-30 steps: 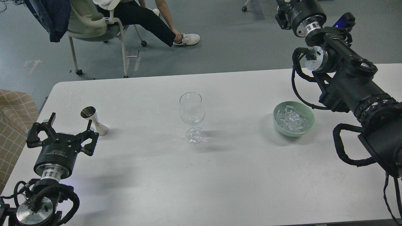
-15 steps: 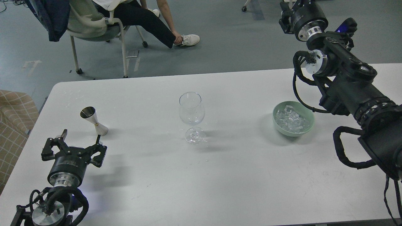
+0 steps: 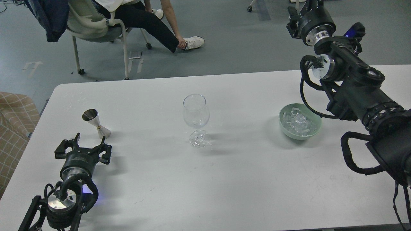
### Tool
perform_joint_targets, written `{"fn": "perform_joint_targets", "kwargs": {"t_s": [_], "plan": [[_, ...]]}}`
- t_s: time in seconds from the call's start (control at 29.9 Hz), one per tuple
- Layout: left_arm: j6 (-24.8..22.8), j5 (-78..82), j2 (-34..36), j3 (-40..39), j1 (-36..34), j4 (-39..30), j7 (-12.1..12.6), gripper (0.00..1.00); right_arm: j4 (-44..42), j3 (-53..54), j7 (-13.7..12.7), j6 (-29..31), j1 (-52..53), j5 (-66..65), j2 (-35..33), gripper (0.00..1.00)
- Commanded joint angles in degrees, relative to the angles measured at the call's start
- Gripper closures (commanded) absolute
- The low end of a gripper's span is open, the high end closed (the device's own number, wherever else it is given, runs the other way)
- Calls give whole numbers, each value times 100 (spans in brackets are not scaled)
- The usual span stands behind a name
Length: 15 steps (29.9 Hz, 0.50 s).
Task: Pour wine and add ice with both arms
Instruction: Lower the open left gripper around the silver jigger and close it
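Two black jointed arms flank a white table (image 3: 224, 179). At lower left, the left gripper (image 3: 84, 148) hovers low with fingers spread wide and empty. A small steel double-cone jigger (image 3: 95, 123), presumably holding the wine, stands upright just above and right of it, near but apart. At upper right, the right gripper (image 3: 300, 19) is raised; its opening cannot be told. Clear ice cubes (image 3: 298, 123) fill a pale green bowl (image 3: 316, 128) at right, well apart from a clear stemmed wine glass (image 3: 196, 117) at centre.
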Motion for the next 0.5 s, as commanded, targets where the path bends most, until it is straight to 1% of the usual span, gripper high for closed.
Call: {"fn": "perform_joint_targets", "kwargs": {"t_s": [0.0,0.17,0.23,0.33,0.37,0.4,0.47], "plan": [[-8,-14,-24,0,-74,62,6,22,1,0,0,0,-2,0,-46,0],[-166,-14,-33,0,-215,290,-3,22,1,-17,0,9,-2,0,-143,0],[-175,-23,-25,0,-364,404,6,24,1,-9,0,9,-19,0,-161,0],[-114,-14,-24,9,-592,685,-11,24,1,-9,0,0,-46,0,-161,0],[-113,-14,-24,9,-593,686,-11,24,1,-9,0,0,-46,0,-161,0],[-113,-6,-16,17,-663,773,-20,29,1,-9,0,0,-46,0,-170,0],[-140,-6,19,44,-698,862,-11,33,1,-9,0,0,-55,0,-161,0]]}}
